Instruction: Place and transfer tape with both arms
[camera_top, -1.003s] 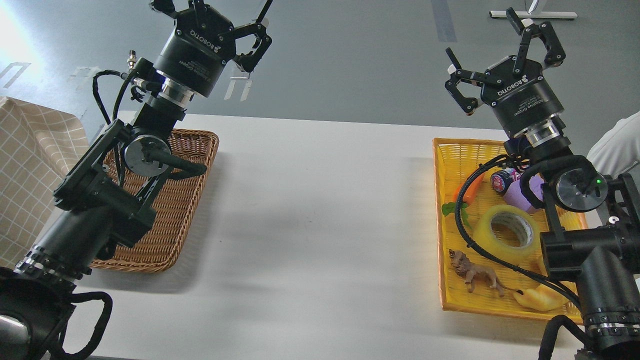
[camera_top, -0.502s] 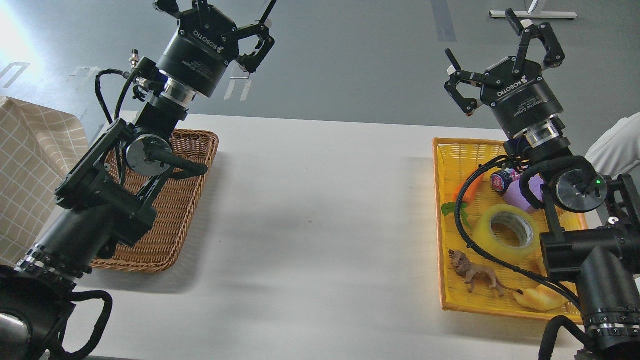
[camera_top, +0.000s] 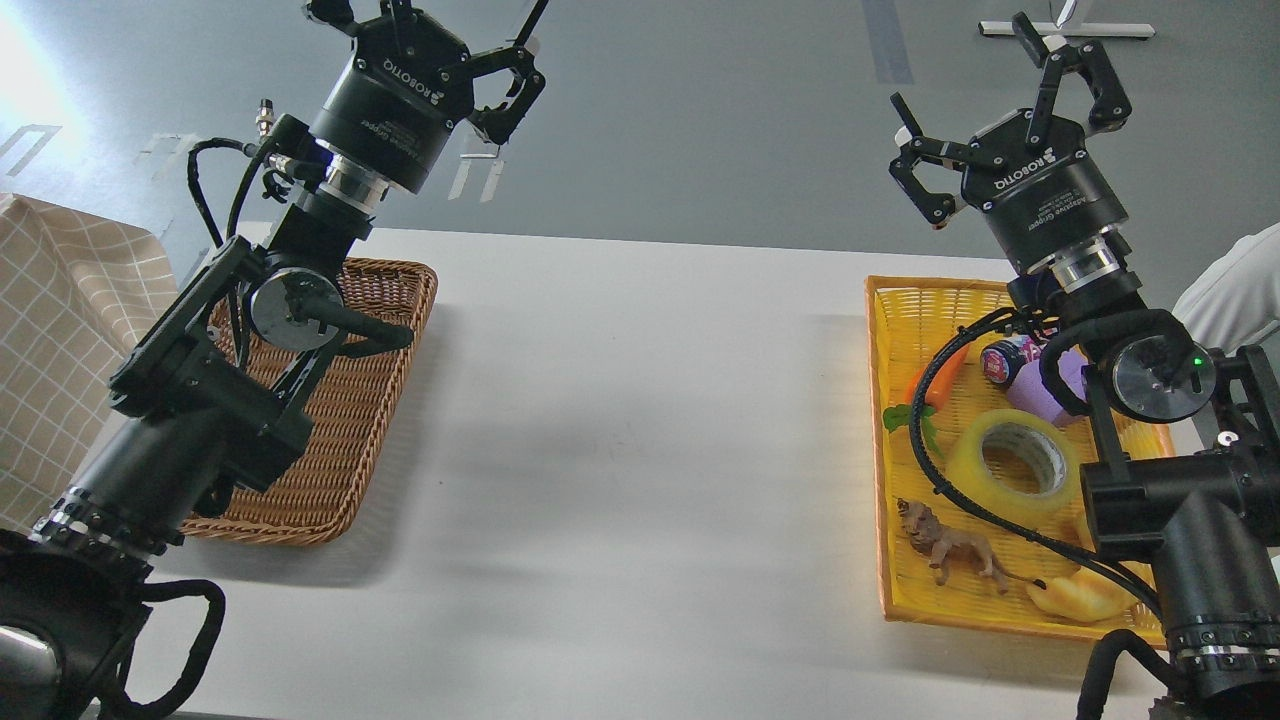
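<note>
The tape (camera_top: 968, 462), a wide translucent yellow roll with a grey-white core, lies flat in the yellow basket (camera_top: 900, 300) at the right of the white table. My right gripper (camera_top: 1000, 130) is open and empty, raised well above the basket's far end and pointing away from me. A black cable of the right arm runs across the front of the roll. My left gripper (camera_top: 425, 45) is open and empty, raised high at the top left above the brown wicker basket (camera_top: 380, 400); its upper finger is cut off by the frame's top edge.
The yellow basket also holds a carrot toy (camera_top: 935, 385), a purple container (camera_top: 1030, 385), a lion figure (camera_top: 950, 550) and a yellow croissant toy (camera_top: 1080, 598). A checked cloth (camera_top: 60, 330) lies at the far left. A white sleeve (camera_top: 1230, 295) shows at the right edge.
Both grippers have only shifted slightly while staying raised and open. The tape and the other objects have not moved.
</note>
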